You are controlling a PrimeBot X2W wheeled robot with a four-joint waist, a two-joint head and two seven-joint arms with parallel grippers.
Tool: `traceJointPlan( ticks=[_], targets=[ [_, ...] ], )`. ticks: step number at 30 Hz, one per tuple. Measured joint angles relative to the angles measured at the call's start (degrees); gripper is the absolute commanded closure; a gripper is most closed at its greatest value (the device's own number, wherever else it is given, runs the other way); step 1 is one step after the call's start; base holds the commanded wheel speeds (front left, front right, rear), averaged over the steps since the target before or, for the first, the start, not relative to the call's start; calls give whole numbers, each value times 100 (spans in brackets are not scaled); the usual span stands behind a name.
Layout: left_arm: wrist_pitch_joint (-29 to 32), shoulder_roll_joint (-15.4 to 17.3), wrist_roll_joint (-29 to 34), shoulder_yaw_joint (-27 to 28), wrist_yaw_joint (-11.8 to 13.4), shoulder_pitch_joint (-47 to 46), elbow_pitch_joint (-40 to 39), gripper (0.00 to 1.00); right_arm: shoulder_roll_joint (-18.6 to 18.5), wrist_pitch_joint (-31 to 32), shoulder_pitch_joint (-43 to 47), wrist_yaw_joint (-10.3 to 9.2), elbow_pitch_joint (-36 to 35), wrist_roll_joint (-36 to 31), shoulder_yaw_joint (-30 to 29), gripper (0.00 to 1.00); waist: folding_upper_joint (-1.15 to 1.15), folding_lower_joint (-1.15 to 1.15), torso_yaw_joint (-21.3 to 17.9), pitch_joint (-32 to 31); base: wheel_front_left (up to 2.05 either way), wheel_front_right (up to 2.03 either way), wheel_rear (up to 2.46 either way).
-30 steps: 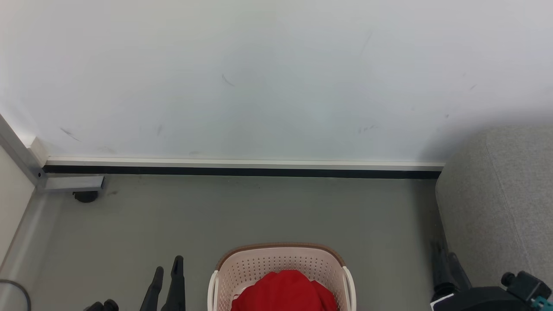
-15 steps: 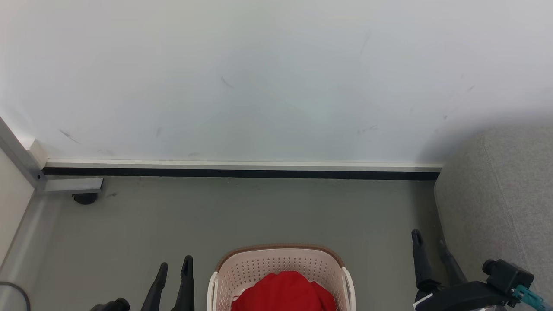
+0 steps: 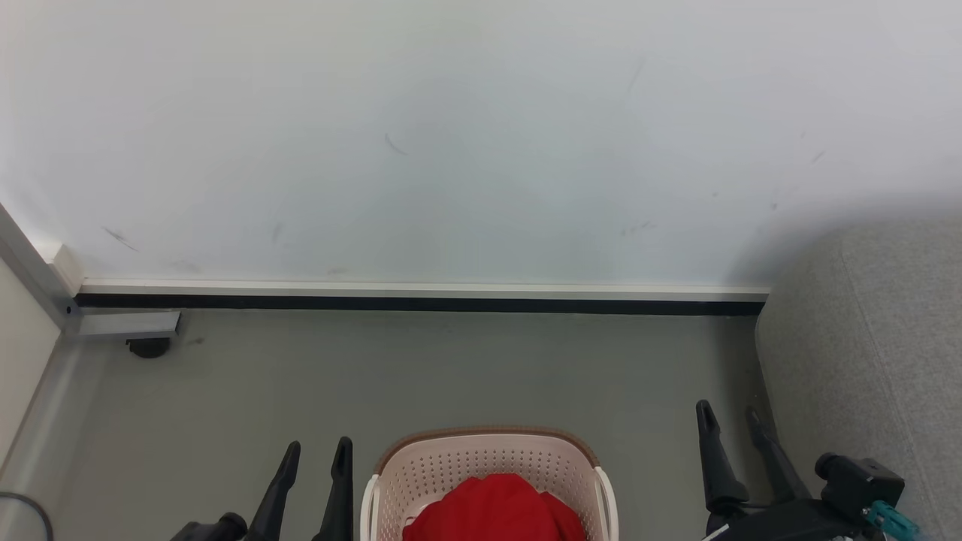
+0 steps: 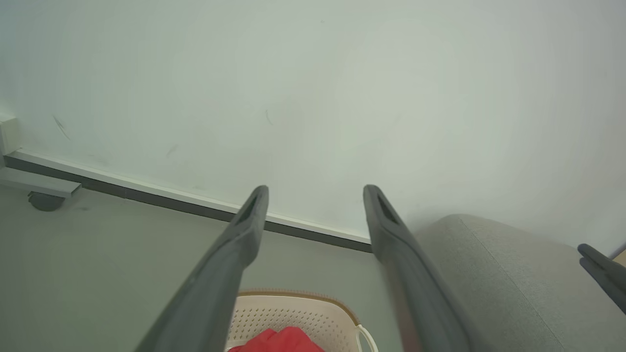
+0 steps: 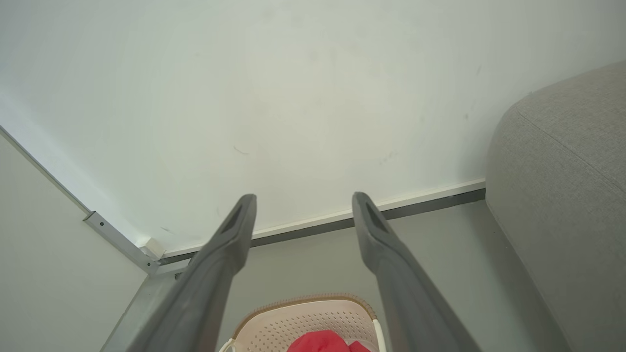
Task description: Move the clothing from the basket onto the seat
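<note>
Red clothing (image 3: 496,511) lies heaped in the cream perforated basket (image 3: 488,458) on the grey floor at the bottom middle of the head view. The grey fabric seat (image 3: 879,353) stands to the right of it. My left gripper (image 3: 317,449) stands open just left of the basket, nothing between its fingers. My right gripper (image 3: 727,415) is open between the basket and the seat. In the left wrist view the left gripper (image 4: 315,191) points at the wall above the basket (image 4: 303,310) and clothing (image 4: 279,341). The right gripper (image 5: 303,200) likewise is open above the basket (image 5: 313,313), beside the seat (image 5: 567,181).
A white wall (image 3: 451,150) with a dark skirting strip (image 3: 421,303) closes off the floor behind the basket. A metal frame foot with a black caster (image 3: 149,344) sits in the left corner. Bare grey floor (image 3: 451,368) lies between basket and wall.
Both grippers have risen further into the head view; the right one moved left, away from the seat. The basket and clothing stay put.
</note>
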Motion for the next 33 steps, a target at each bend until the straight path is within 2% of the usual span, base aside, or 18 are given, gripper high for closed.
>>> traceJointPlan(
  ticks=[33],
  targets=[
    [-253,7,1596,-67,96,226,-360,0,55,-523,286,0,-422,-1699,264,0,0,0,36,-86,0,0,0]
  ],
)
